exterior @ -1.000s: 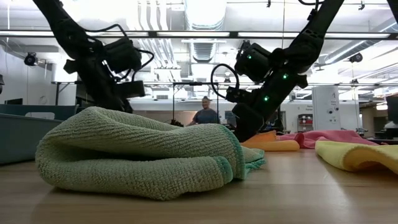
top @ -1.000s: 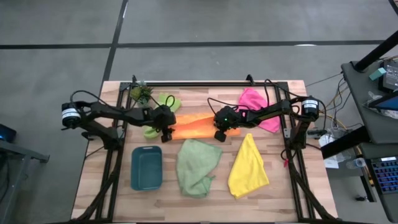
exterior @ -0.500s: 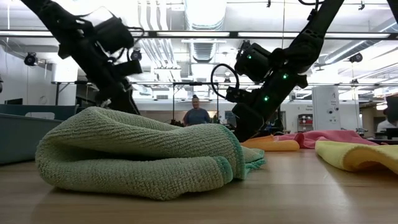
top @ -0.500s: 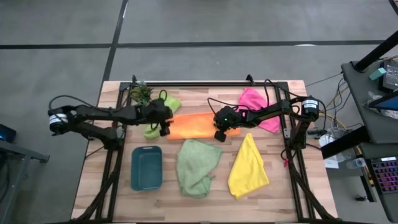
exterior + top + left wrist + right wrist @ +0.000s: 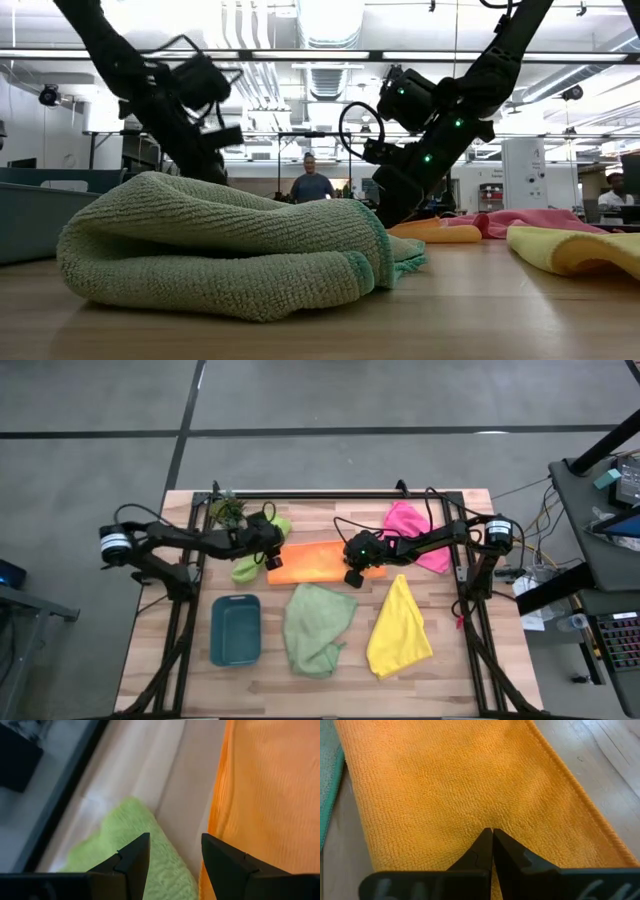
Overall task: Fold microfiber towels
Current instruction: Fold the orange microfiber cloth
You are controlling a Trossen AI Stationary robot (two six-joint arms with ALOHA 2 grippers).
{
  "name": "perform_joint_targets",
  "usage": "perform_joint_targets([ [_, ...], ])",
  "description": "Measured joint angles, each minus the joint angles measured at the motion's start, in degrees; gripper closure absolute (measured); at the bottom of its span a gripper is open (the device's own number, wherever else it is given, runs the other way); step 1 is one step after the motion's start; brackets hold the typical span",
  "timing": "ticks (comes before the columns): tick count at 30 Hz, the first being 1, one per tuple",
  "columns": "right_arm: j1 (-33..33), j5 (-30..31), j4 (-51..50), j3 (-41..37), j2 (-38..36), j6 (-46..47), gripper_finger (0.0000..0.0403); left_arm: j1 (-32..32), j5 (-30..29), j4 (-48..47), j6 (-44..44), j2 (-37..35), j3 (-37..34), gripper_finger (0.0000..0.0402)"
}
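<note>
An orange towel point(image 5: 322, 562) lies flat as a rectangle at the table's middle. My left gripper point(image 5: 175, 840) hovers open over the gap between its left end point(image 5: 260, 795) and a lime green towel point(image 5: 135, 845), touching neither. My right gripper point(image 5: 492, 832) is shut, its tips on the orange towel near its near edge. A pale sage green towel point(image 5: 318, 625) and a yellow towel point(image 5: 400, 625) lie crumpled nearer the front. A pink towel point(image 5: 410, 532) lies under the right arm at the far right. My right gripper presses its shut fingertips point(image 5: 490, 840) down on the orange towel's upper face point(image 5: 492, 820), close to the near edge toward its right end. The fingers slant down from the table's right side. The towel lies flat on the table under them.
A teal tray point(image 5: 236, 630) stands at the front left, and a small potted plant point(image 5: 226, 510) at the far left corner. The black frame rails point(image 5: 190, 590) run along both table sides. In the low view, people show in the room behind.
My left gripper has swung out and back beside the orange towel's left end, turning its wrist, and ends a little nearer the far edge. The towel's far left corner, not flat a second ago, now lies spread out, so the towel shows as a full rectangle.
</note>
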Motion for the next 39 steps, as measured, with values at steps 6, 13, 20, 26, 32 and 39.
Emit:
perform_joint_targets([
  [6,0.0,0.0,0.4,0.0,0.0,-0.1,0.0394,-1.0,5.7,-2.2,-1.6,2.1,0.6,0.0238],
  [13,0.0,0.0,0.8,0.0,0.0,-0.2,0.0394,-2.5,15.9,-2.1,-2.4,0.9,0.7,0.0238],
  [20,0.0,0.0,0.8,0.0,0.1,-0.2,0.0394,-2.8,16.3,-4.6,-4.6,2.8,0.6,0.0238],
  [26,0.0,0.0,0.8,0.0,0.1,-0.2,0.0394,-2.8,16.1,-7.0,-4.6,2.3,0.6,0.0238],
  [32,0.0,0.0,0.8,0.0,0.1,-0.2,0.0394,-2.9,15.8,-6.8,-4.7,-0.1,0.6,0.0238],
  [39,0.0,0.0,0.8,-0.1,0.1,-0.2,0.0394,-3.4,16.4,-9.3,-5.4,-4.4,0.6,0.0238],
])
